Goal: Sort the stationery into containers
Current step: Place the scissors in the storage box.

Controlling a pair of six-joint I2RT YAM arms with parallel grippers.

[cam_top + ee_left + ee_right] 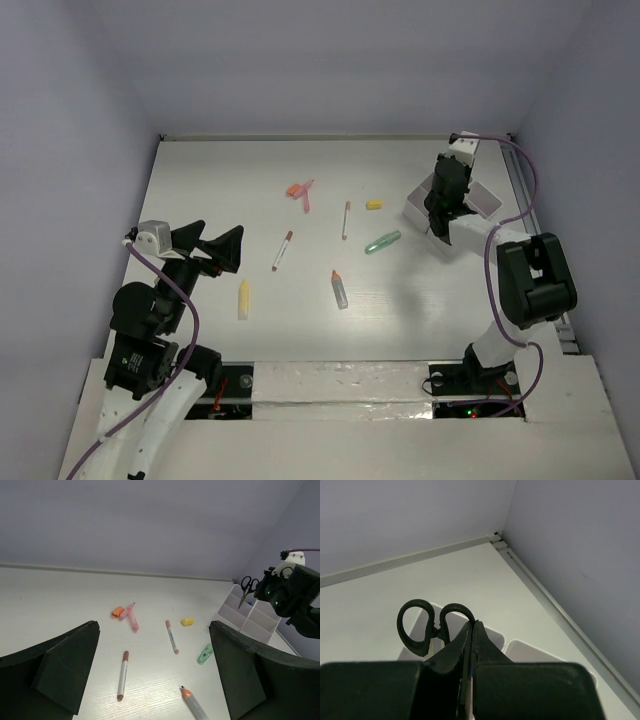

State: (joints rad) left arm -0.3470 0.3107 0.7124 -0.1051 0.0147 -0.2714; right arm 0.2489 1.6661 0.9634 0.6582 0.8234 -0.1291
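Right wrist, scissors clamped, handles over tray

White divided tray, thin walls, several compartments, partly hidden. Black-handled scissors hang over it, loops up, point down, blades together, pinched in the right gripper. The rest lies loose and flat, all left of the tray. Green clip is nearest, slantwise. Yellow eraser bit is just beyond the clip. A thin pen lies a little farther left. Orange-capped grey tube is left and nearer the arms. A second pen lies slanted farther out. An orange bit sits right against a pink marker. Yellow tube is farthest from the tray.
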